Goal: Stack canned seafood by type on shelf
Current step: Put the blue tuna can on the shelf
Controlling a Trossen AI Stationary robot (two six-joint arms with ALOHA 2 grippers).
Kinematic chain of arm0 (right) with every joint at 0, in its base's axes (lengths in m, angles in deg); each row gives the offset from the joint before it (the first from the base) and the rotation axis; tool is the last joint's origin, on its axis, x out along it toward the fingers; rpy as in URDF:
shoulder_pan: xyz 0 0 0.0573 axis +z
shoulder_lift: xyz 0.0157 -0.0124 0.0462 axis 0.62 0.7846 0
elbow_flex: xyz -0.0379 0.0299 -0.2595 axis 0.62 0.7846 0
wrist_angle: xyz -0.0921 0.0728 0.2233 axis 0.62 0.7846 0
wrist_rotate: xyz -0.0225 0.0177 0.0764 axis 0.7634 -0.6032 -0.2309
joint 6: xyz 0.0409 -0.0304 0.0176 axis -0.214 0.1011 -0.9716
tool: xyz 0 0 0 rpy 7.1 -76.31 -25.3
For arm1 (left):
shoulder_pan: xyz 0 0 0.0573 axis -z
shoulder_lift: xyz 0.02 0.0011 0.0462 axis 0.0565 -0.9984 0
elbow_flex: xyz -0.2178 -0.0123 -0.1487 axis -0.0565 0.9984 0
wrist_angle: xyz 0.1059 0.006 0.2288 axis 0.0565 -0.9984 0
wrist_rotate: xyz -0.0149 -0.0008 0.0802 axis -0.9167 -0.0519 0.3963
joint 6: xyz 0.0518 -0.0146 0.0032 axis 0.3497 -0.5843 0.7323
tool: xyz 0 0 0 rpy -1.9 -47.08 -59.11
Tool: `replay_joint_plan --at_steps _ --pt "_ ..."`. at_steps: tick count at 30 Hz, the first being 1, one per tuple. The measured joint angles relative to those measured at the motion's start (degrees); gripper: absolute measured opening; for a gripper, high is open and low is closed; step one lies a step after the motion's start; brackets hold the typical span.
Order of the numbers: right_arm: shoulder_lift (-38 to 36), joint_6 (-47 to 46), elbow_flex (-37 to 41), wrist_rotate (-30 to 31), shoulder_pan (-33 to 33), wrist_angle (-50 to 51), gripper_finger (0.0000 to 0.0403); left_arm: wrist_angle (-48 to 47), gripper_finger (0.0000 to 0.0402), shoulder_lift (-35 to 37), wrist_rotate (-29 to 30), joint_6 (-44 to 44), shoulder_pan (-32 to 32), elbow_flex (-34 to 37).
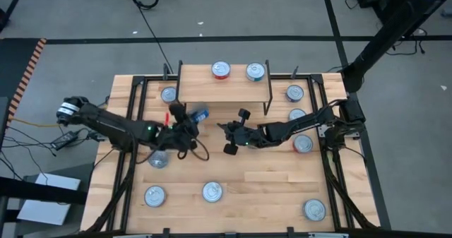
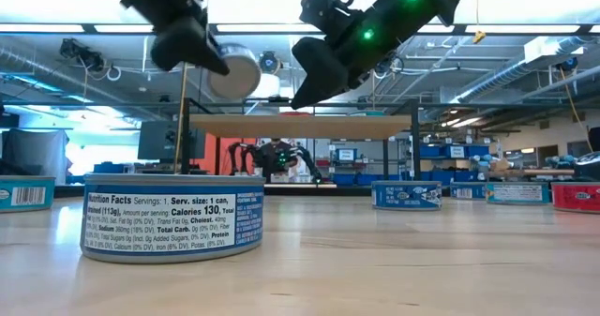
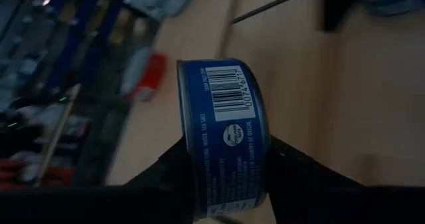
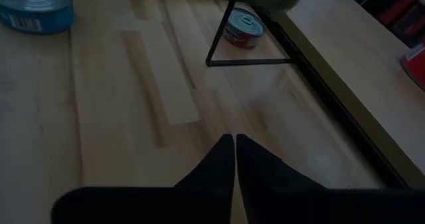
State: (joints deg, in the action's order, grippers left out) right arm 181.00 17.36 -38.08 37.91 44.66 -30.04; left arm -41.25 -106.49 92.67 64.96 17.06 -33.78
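My left gripper (image 1: 192,118) is shut on a blue-labelled tin of canned seafood (image 3: 222,131), held in the air just in front of the shelf (image 1: 222,86), near its left end. In the low view the tin (image 2: 234,70) hangs above the plank. The shelf, a light wood plank on black legs, carries a red tin (image 1: 221,70) and a teal tin (image 1: 255,71). My right gripper (image 4: 234,151) is shut with nothing in it. It hovers over bare table near the middle (image 1: 229,135), to the right of the held tin. My left gripper pinches the blue tin between its two fingers (image 3: 292,167), one on each flat end face, next to the rim (image 3: 192,161). The fingers come from the table's left, slanting down. The tin is lifted clear and turned on edge, its barcoded side wall toward the wrist camera.
Loose tins lie on the tabletop: one at the left (image 1: 158,158), three near the front (image 1: 155,195) (image 1: 212,191) (image 1: 314,209), three at the right (image 1: 294,92) (image 1: 297,115) (image 1: 303,143) and one beside the shelf's left leg (image 1: 168,94). The tin (image 4: 244,28) beside the shelf's leg is red.
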Motion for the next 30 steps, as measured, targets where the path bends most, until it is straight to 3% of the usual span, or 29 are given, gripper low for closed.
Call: replay_joint_plan --at_steps 13,19,30 --pt "0.0 -0.01 0.0 -2.05 0.04 0.17 0.0022 -1.66 0.0141 -0.15 -1.82 15.62 -17.03 -5.9" --pt "0.0 -0.01 0.0 -2.72 0.04 0.19 0.0022 0.47 0.0141 -0.44 -7.46 18.82 -24.88 -5.9" --pt "0.0 -0.41 0.0 -3.56 0.04 0.23 0.0022 6.08 0.0141 -5.8 -12.07 25.2 -32.03 -6.71"
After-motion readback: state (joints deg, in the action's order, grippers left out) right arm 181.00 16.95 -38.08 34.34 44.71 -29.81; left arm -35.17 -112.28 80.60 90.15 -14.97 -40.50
